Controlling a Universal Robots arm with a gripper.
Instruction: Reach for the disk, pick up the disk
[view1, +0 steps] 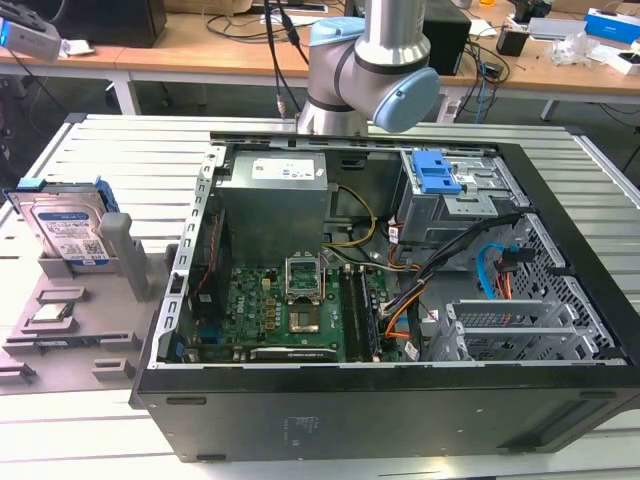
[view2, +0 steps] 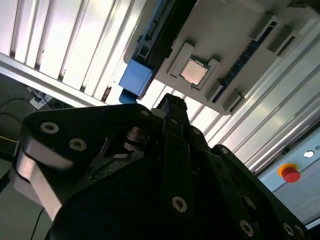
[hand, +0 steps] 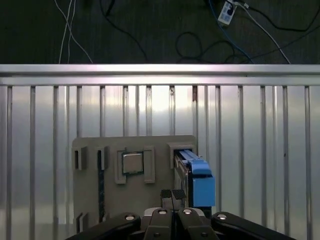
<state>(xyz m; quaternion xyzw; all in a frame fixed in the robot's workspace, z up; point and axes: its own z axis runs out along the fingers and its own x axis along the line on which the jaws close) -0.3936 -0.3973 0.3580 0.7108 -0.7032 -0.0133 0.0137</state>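
One disk (hand: 194, 176) stands on edge — near the hand (hand: 172, 195), untouched.

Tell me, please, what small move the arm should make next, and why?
Probably shift the pincer sideways until it centres over the disk. In the first wrist view the disk stands on edge in the grey holder, and the pincer lines up beside its blue-framed edge, not over it.

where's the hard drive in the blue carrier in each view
Exterior view: the silver rectangular metal disk in its blue plastic carrier stands upright in the grey holder, at the exterior view's left.
First wrist view: edge-on, blue end showing, beside the small square silver CPU chip.
Second wrist view: edge-on, blue end near that chip.
Shared landmark: the chip.
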